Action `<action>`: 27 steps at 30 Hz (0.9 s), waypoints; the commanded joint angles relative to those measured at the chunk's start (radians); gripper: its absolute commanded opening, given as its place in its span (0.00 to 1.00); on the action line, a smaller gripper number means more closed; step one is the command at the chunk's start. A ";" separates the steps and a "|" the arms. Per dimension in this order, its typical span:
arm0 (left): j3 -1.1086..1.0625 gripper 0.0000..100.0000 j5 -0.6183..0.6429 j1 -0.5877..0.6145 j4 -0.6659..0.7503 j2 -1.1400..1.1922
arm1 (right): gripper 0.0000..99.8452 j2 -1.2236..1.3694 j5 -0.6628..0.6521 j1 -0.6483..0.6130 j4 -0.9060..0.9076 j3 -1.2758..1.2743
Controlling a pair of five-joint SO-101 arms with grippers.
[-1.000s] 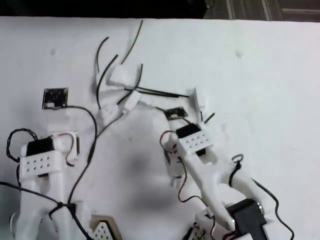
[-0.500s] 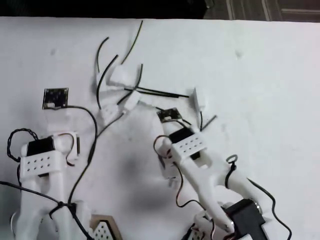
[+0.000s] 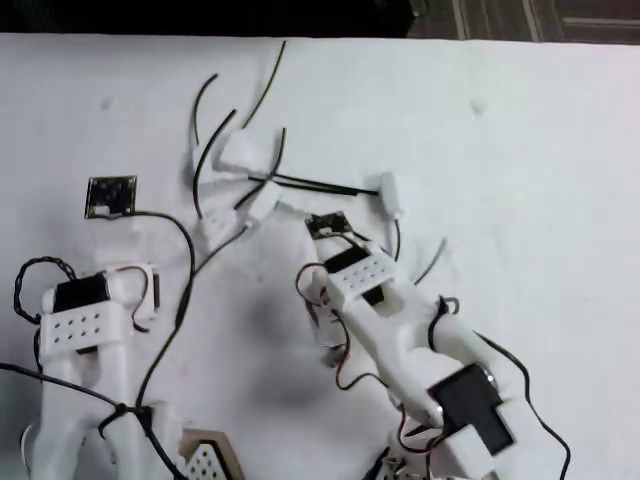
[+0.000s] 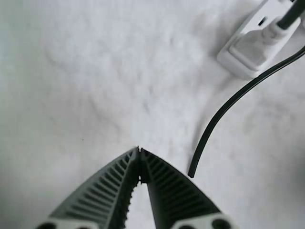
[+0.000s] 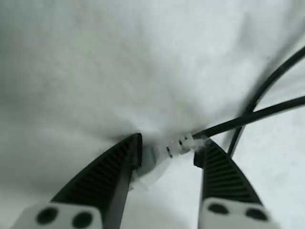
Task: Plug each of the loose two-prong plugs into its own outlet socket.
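Note:
My right gripper (image 5: 169,143) is open, its fingers on either side of a white two-prong plug (image 5: 157,160) with a black cord (image 5: 248,117); one finger touches the plug. In the high view the right arm (image 3: 360,285) lies at the table's middle, pointing at the cluster of white sockets and plugs (image 3: 262,202). A white socket block lies to its right. My left gripper (image 4: 139,164) is shut on nothing above bare table. Ahead of it sits a white socket block (image 4: 248,47) with a plug seated in it, and a loose black cord end (image 4: 191,172) lies close by. The left arm (image 3: 85,320) is at the lower left.
Black cords (image 3: 310,185) cross between the white pieces at the table's upper middle. A small black board (image 3: 110,197) with a cable lies at the left. The table's far edge (image 3: 320,38) runs along the top, with open white surface at the right.
The right arm swung left toward the socket cluster. The white socket block at its right shifted slightly, and the short cord beside it slid down and right. The left arm stayed still.

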State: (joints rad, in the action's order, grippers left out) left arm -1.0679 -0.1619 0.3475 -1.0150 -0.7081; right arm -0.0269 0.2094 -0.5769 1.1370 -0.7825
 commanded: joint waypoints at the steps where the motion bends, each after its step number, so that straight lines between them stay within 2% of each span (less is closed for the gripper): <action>1: 0.003 0.02 0.005 0.001 0.017 -0.024 | 0.15 0.013 0.002 -0.008 0.008 0.008; 6: 0.003 0.02 0.005 0.001 0.017 -0.024 | 0.01 0.012 -0.003 -0.053 0.010 0.029; 11: 0.002 0.02 0.005 0.001 0.017 -0.024 | 0.02 0.010 -0.003 -0.091 0.018 0.040; 14: 0.002 0.02 0.005 0.001 0.017 -0.024 | 0.02 0.010 -0.009 -0.084 0.091 0.098; 20: 0.002 0.02 0.005 0.001 0.017 -0.024 | 0.02 0.010 -0.110 -0.081 0.288 0.269; 23: 0.002 0.02 0.005 0.001 0.017 -0.024 | 0.02 0.010 -0.181 -0.058 0.269 0.328; 27: 0.002 0.02 0.005 0.001 0.017 -0.024 | 0.02 0.013 -0.345 -0.038 0.162 0.348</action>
State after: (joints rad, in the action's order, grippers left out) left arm -1.0710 -0.1619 0.3475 -1.0150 -0.7081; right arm -0.0115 -0.0315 -0.6414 1.3579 -0.4787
